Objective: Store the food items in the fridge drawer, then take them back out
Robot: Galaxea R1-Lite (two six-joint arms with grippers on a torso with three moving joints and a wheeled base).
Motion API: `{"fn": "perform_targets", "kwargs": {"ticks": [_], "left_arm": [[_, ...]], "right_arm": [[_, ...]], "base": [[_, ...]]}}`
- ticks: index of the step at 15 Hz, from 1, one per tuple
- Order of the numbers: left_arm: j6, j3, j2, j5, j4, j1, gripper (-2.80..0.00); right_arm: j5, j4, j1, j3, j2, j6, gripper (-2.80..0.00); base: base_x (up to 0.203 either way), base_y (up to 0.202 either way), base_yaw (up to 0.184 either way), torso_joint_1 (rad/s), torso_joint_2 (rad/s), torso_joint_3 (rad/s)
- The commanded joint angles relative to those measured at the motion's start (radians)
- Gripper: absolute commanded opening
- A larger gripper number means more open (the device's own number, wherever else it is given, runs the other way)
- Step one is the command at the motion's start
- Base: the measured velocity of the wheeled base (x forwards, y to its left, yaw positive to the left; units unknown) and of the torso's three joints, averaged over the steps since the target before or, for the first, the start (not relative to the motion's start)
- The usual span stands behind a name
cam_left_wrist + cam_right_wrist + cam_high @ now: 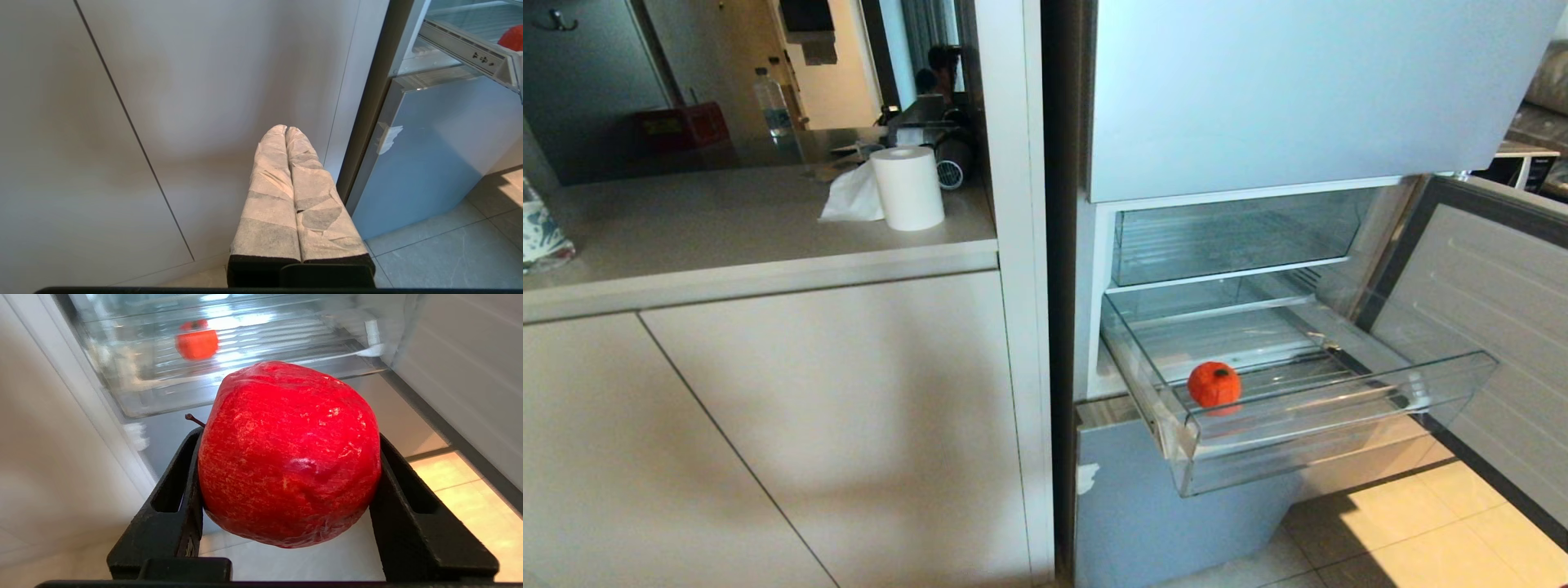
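My right gripper [288, 437] is shut on a glossy red apple [286, 469] with a short stem, which fills the space between the black fingers [186, 486]. It hangs in front of and below the pulled-out clear fridge drawer [1339, 425]. A small orange-red round fruit [1214, 385] lies on the ribbed floor near the drawer's front; the right wrist view shows this fruit [197, 341] beyond the apple. My left gripper [285, 130] is shut and empty, parked low by the cabinet. Neither arm shows in the head view.
The open fridge door [1486, 327] stands to the right of the drawer. A deeper clear bin [1225, 237] sits above it. A counter [727, 220] with a paper roll [907, 188] is on the left, over pale cabinet doors [768, 425]. Tiled floor [1421, 539] lies below.
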Motion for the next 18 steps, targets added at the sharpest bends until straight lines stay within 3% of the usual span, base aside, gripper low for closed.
{"fn": "perform_targets", "kwargs": {"ticks": [1, 6, 10, 14, 18], "left_arm": [[0.0, -0.001, 0.0, 0.0, 0.0, 0.001, -2.8], [0.0, 0.001, 0.0, 0.0, -0.001, 0.001, -2.8], [0.0, 0.001, 0.0, 0.0, -0.001, 0.001, -2.8], [0.0, 0.001, 0.0, 0.0, -0.001, 0.001, -2.8], [0.0, 0.001, 0.0, 0.0, 0.0, 0.001, -2.8]], "right_arm": [[0.042, -0.029, 0.003, -0.098, 0.303, 0.028, -2.8], [0.164, -0.054, 0.014, -0.435, 0.823, 0.072, -2.8], [0.196, -0.059, 0.071, -0.722, 1.23, 0.08, -2.8], [0.192, -0.103, 0.123, -0.917, 1.53, 0.082, -2.8], [0.104, -0.21, 0.137, -1.096, 1.755, 0.082, -2.8]], "base": [[0.0, 0.0, 0.0, 0.0, 0.0, 0.0], [0.0, 0.0, 0.0, 0.0, 0.0, 0.0], [0.0, 0.0, 0.0, 0.0, 0.0, 0.0], [0.0, 0.0, 0.0, 0.0, 0.0, 0.0], [0.0, 0.0, 0.0, 0.0, 0.0, 0.0]]}}
